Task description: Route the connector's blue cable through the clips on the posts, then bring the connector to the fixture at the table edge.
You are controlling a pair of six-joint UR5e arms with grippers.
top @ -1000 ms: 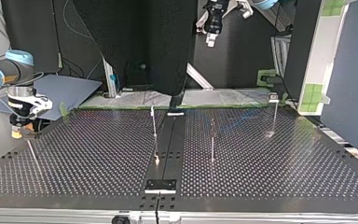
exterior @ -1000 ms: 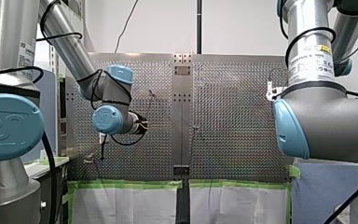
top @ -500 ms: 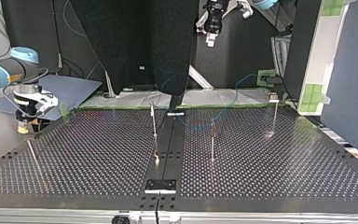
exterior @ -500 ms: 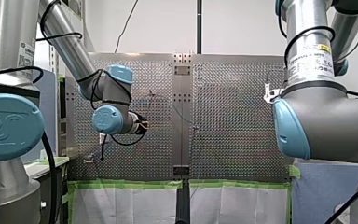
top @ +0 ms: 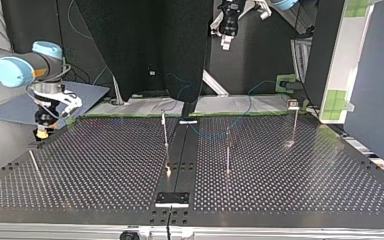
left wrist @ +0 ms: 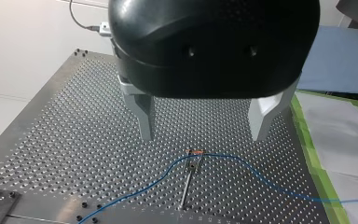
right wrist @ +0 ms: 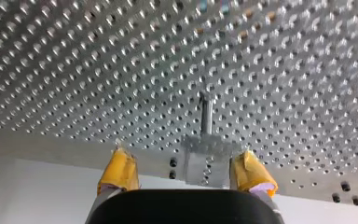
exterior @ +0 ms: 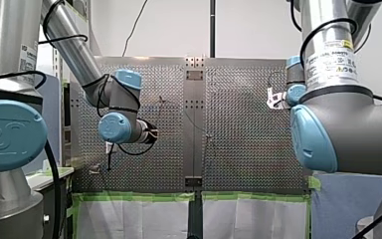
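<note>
Under my left gripper, whose metal fingers stand open, a thin blue cable runs across the perforated table and through the clip on a slim post. The cable also shows faintly in the top view as a blue cable at the far side. My right gripper is open, its yellow pads on either side of another post and that post's clip plate. In the top view my right gripper hangs above the table's left corner. The connector is not visible.
Three upright posts stand mid-table in the top view, and a leaning one at the left. A small bracket sits at the near edge. Green tape lines the table's edge in the front view.
My right arm has swung inward: its gripper moved to the right in the top view and to the left in the front view. My left arm has stayed still.
</note>
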